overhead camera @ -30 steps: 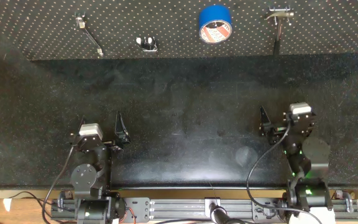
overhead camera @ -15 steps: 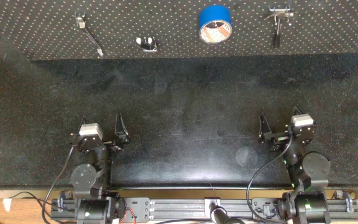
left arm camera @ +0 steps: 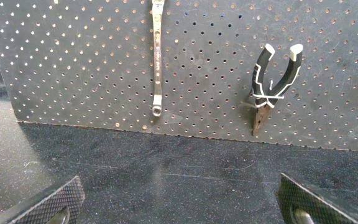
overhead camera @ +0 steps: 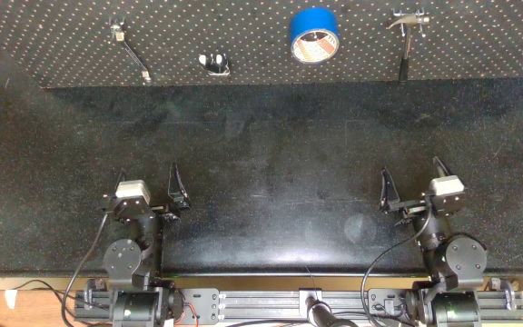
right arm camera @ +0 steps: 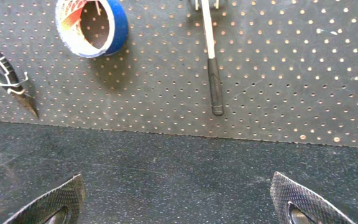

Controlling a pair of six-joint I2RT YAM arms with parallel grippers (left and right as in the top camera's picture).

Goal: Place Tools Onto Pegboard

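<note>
Hung on pegboard [overhead camera: 44, 45]: wrench [left arm camera: 157, 59], pliers [left arm camera: 272, 84], tape [right arm camera: 92, 25], hammer [right arm camera: 211, 56]. Task looks complete to me. My left gripper [overhead camera: 147, 174] and right gripper [overhead camera: 411, 173]: wide, empty.

Black textured worktop [overhead camera: 261, 154], wooden front edge [overhead camera: 44, 282]

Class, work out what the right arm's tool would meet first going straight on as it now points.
Probably bare pegboard, between the blue tape roll and the hammer; the mat ahead looks free, though depth is unclear.
</note>
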